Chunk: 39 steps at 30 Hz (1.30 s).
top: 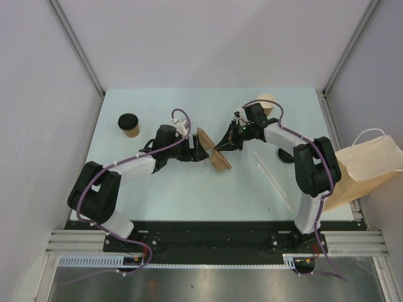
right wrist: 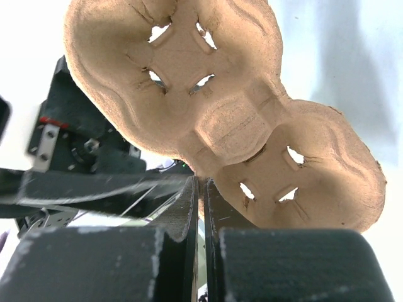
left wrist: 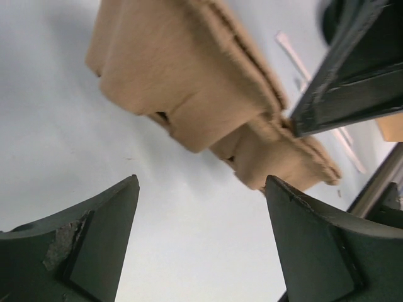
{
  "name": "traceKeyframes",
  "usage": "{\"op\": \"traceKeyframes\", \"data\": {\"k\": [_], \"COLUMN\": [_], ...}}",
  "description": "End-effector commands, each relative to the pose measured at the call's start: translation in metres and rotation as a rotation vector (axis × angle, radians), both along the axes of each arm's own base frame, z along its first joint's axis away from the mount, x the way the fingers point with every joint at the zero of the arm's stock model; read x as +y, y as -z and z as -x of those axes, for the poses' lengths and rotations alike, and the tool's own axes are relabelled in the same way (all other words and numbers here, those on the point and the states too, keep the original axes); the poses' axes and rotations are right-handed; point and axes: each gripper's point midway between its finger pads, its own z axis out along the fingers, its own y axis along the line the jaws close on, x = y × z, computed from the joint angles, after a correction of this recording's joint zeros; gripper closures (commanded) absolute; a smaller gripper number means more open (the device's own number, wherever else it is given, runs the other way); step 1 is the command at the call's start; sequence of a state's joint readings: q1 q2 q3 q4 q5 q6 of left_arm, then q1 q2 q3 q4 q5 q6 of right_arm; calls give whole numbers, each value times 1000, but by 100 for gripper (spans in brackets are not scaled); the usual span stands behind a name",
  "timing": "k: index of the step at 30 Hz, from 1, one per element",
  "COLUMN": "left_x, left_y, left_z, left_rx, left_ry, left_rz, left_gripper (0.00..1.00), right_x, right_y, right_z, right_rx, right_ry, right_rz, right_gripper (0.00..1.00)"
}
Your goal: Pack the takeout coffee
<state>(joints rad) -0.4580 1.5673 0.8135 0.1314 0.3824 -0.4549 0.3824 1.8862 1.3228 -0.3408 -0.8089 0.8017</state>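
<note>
A kraft paper cup with a black lid (top: 129, 124) stands at the far left of the table. A second kraft cup (top: 267, 102), its top showing tan, stands at the back behind my right arm. The flat brown cup carrier (top: 215, 151) stands on edge mid-table. My right gripper (top: 223, 145) is shut on the carrier's rim; in the right wrist view the jaws (right wrist: 201, 184) pinch the edge of the carrier (right wrist: 220, 107). My left gripper (top: 200, 151) is open and empty just left of the carrier, which fills the top of the left wrist view (left wrist: 182, 82) beyond the gripper (left wrist: 201, 182).
The tall brown paper bag with white handles (top: 368, 167) lies at the table's right edge. Thin white sticks (top: 272, 177) lie right of centre. A dark object (top: 286, 155), mostly hidden, sits under my right arm. Grey walls enclose the table.
</note>
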Motion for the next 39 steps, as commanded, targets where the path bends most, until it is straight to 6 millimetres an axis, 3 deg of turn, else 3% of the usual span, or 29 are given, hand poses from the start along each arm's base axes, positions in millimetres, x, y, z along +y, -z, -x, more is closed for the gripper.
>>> {"op": "traceKeyframes", "data": {"k": [1, 15, 31, 39], "left_x": [-17, -21, -5, -4], "left_y": [-47, -51, -28, -24], "left_z": [-5, -19, -30, -27], "left_rx": [-74, -71, -59, -49], "left_ry": [29, -6, -77, -74], "left_rz": [131, 146, 38, 36], "left_gripper": [13, 11, 12, 12], "right_x": [3, 11, 18, 19], "right_y": [-20, -18, -30, -29], "right_z": [2, 9, 15, 16], "right_rx": [-71, -64, -57, -55], "right_ry": [-17, -39, -66, -69], "right_rz": [-9, -8, -58, -59], "right_gripper": [100, 100, 100, 100]}}
